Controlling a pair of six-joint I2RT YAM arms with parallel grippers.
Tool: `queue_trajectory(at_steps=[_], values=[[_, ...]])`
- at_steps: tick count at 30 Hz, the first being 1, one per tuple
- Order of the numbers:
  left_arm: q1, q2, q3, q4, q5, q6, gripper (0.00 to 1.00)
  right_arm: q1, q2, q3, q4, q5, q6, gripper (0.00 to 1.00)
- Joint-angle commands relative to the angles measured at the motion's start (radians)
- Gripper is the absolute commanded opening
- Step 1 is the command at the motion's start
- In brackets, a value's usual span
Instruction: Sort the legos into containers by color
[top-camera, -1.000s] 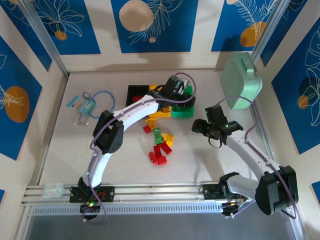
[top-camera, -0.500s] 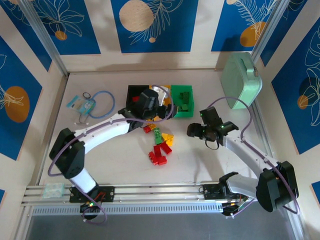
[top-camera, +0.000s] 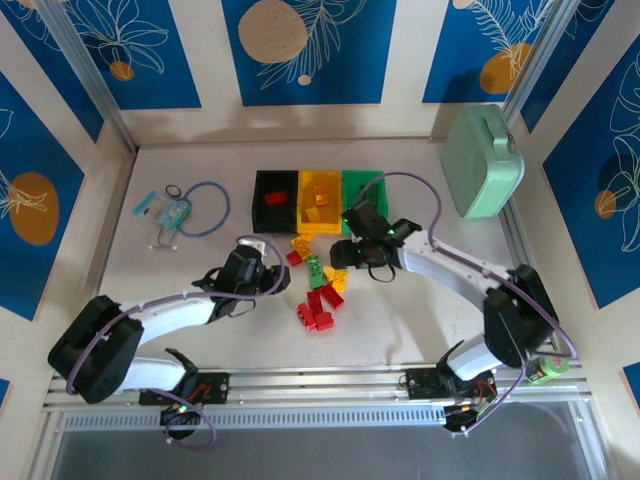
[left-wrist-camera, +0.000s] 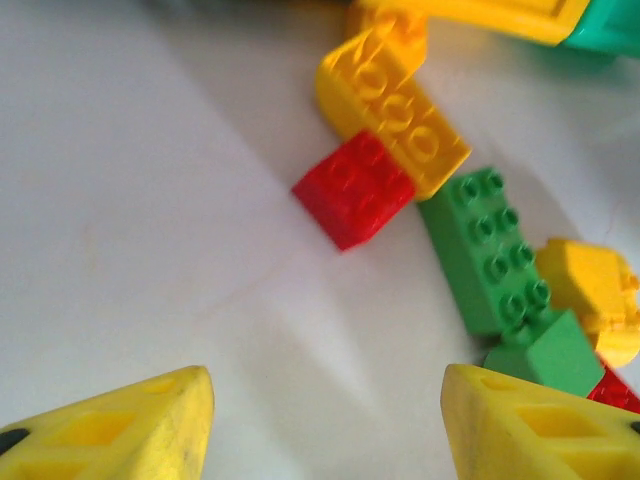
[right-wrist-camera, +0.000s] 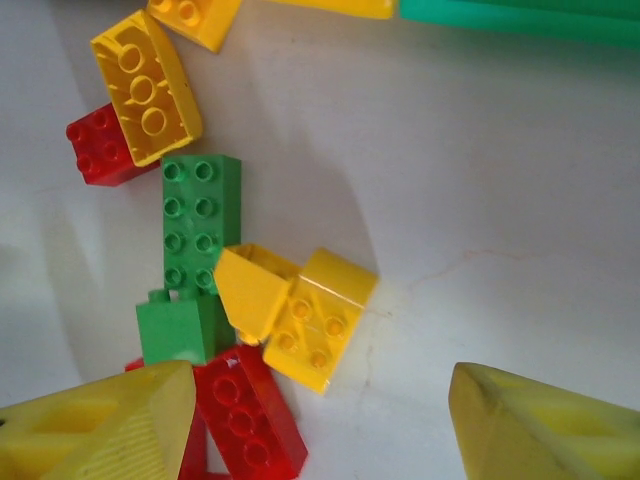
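Three small bins stand in a row on the far side of the table: one black bin (top-camera: 256, 190), one yellow bin (top-camera: 320, 174) and one green bin (top-camera: 360, 185). A single red brick (top-camera: 277, 197) lies in the black bin, and what look like two yellow pieces (top-camera: 318, 200) lie in the yellow bin. The loose pile nearer in has four yellow bricks (right-wrist-camera: 145, 85), two green bricks (right-wrist-camera: 200, 235) and at least three red bricks (right-wrist-camera: 250, 415), which are too bunched to count exactly. One pale green case (top-camera: 483, 160) sits far right. One blue cable loop (top-camera: 205, 208) lies far left.
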Motion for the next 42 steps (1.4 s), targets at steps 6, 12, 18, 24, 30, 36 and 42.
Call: queue_trajectory(at_steps=[6,12,18,24,30,36,42], values=[[-0.002,-0.216,-0.071,-0.032,-0.061,-0.034,0.62,0.03,0.273,0.252,-0.102,-0.014,-0.032,0.69],[-0.004,-0.329,-0.099,-0.087,-0.09,-0.024,0.62,0.053,0.421,0.379,-0.149,-0.023,-0.049,0.67],[-0.003,-0.369,-0.151,-0.077,-0.092,-0.047,0.62,0.083,0.501,0.439,-0.172,-0.016,-0.06,0.64],[-0.003,-0.393,-0.145,-0.107,-0.106,-0.028,0.62,0.1,0.551,0.484,-0.188,-0.011,-0.066,0.61],[-0.004,-0.397,-0.151,-0.101,-0.108,-0.03,0.62,0.118,0.581,0.493,-0.196,-0.011,-0.068,0.56],[-0.002,-0.393,-0.15,-0.09,-0.106,-0.033,0.61,0.125,0.589,0.496,-0.211,0.007,-0.067,0.41],[-0.004,-0.396,-0.153,-0.093,-0.107,-0.035,0.61,0.125,0.507,0.462,-0.191,0.022,-0.052,0.33]])
